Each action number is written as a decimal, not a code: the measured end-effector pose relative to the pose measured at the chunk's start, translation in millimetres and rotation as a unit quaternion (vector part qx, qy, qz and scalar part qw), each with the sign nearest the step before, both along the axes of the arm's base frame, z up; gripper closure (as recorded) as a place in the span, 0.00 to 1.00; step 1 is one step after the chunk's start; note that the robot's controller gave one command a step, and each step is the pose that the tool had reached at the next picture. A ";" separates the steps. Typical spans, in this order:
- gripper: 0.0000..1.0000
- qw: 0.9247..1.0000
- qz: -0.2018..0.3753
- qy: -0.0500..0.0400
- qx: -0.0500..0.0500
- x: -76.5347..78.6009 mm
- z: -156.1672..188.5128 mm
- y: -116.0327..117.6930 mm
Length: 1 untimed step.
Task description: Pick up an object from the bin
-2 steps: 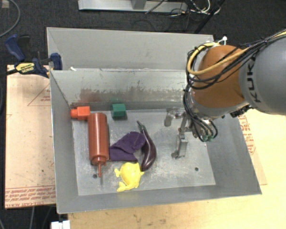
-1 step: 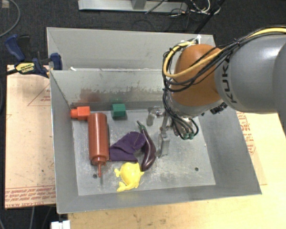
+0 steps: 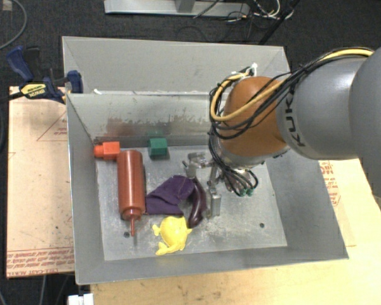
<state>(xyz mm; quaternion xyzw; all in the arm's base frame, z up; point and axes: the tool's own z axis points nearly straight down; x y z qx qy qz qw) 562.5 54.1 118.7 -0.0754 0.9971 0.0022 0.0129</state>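
My gripper [image 3: 203, 184] hangs low in the middle of the bin, open, its two metal fingers [image 3: 213, 203] spread apart. Between and just left of them lies the right end of a crumpled purple cloth [image 3: 170, 194], with a dark purple, curved toy eggplant beside the fingers. The fingers stand beside that eggplant without closing on it. A yellow rubber toy [image 3: 171, 234] lies just below the cloth, near the bin's front. A reddish-brown bottle [image 3: 131, 183] lies lengthwise to the left of the cloth, nozzle toward the front.
An orange block [image 3: 106, 149] and a green block [image 3: 157, 147] sit against the back wall at the left. The arm with its orange cover and cables reaches in from the right, above the bin's right half. The bin floor at the right front is bare.
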 end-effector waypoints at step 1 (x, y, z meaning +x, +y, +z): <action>1.00 0.999 0.034 0.006 -0.001 22.0 -48.0 25.5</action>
